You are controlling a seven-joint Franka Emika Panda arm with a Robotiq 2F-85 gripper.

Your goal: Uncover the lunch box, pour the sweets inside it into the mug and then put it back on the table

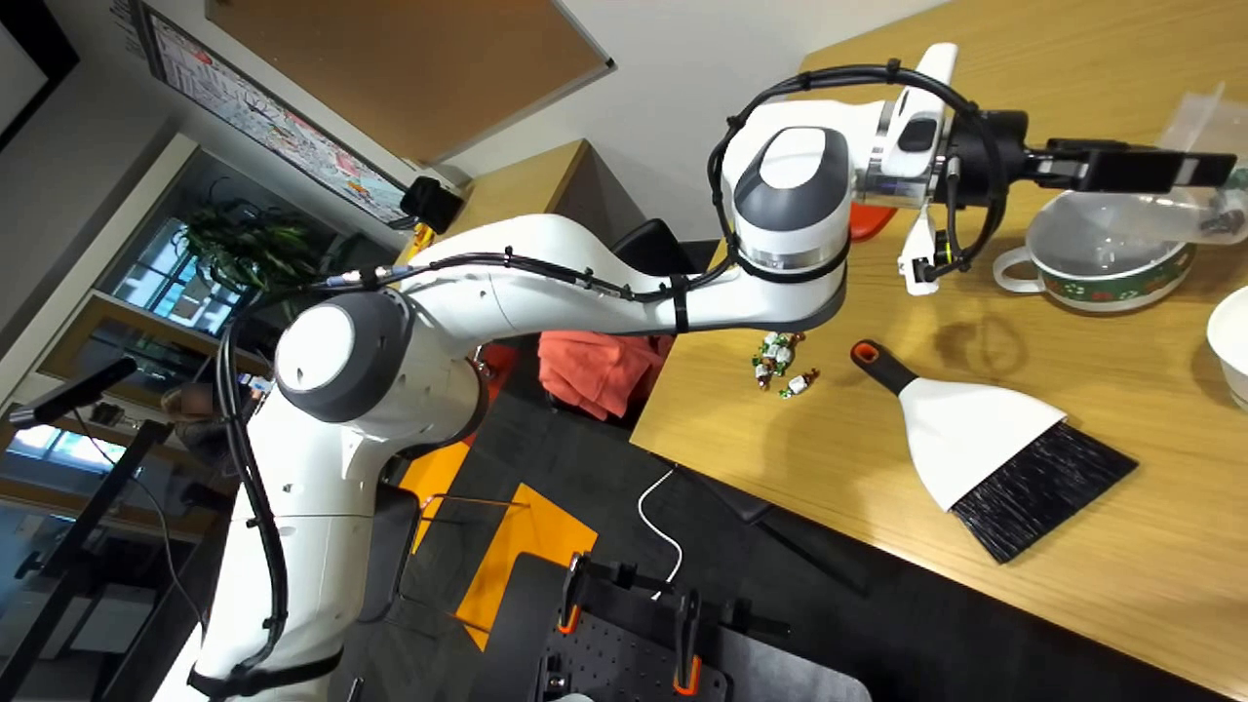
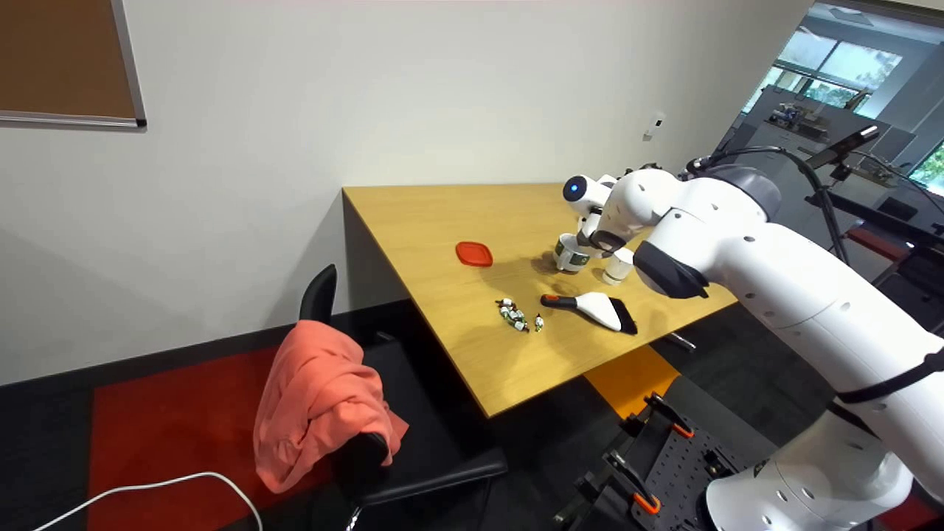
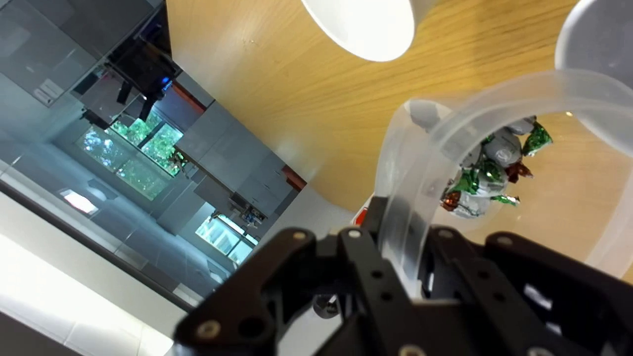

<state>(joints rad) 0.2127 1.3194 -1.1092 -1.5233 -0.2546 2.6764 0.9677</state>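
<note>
A sudden slide could send the sweets past the mug

The translucent lunch box (image 3: 554,183) is held tilted off the table (image 1: 1170,565), its rim wall pinched between the fingers of the gripper (image 3: 403,230); twist-wrapped sweets (image 3: 489,168) lie bunched inside. Gripped at one edge alone, it may swivel as their weight shifts, and they may cling, then tumble all together. In an exterior view the green-banded mug (image 1: 1111,255) sits at about eight o'clock from the box, the two overlapping; I cannot tell whether the box's lip is above the mug's mouth. Off to one side, sweets would hit the table; too low, the lip could knock the mug. The white cup (image 1: 1231,341), at six o'clock from the box, might be clipped on a wide swing. Farther out, the red lid (image 2: 474,254) lies at nine o'clock from the mug, clear of the likely spill
</note>
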